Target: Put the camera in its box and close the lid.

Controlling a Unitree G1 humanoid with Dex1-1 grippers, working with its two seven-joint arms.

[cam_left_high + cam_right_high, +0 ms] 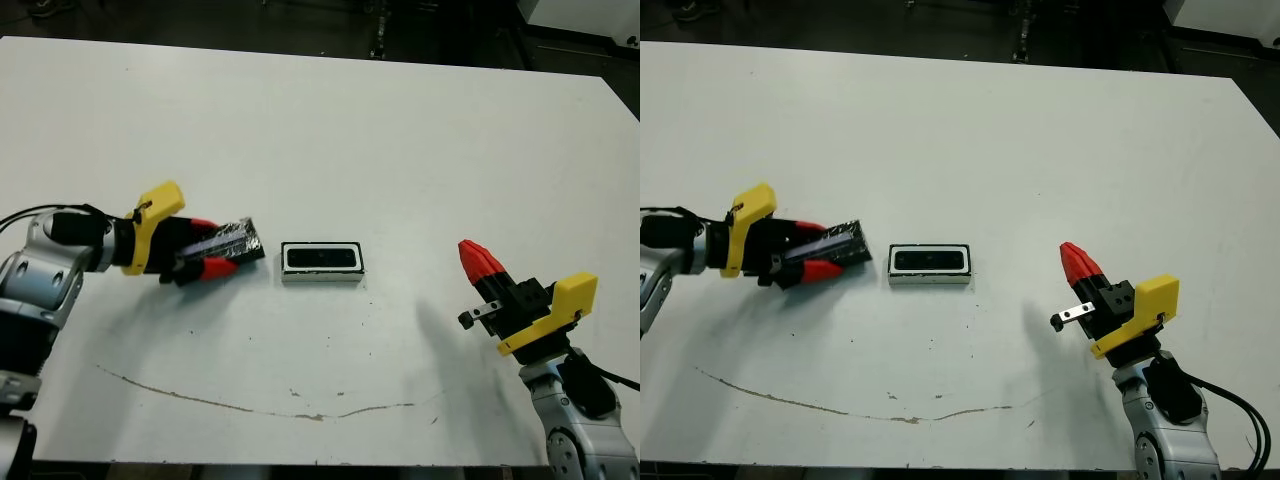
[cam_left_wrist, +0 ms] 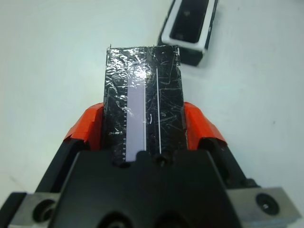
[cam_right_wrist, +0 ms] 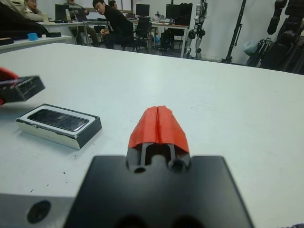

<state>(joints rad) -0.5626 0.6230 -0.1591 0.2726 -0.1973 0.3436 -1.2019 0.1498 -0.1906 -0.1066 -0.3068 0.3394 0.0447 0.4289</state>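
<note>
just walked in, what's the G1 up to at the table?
It is boxing a camera. The camera already lies in the box at the middle of the white table, and the box has no lid on yet. The left gripper holds the lid between its fingers, just to the left of the box and not yet over it. The right gripper is shut and empty, off to the right of the box. What remains is setting the lid on.
</note>
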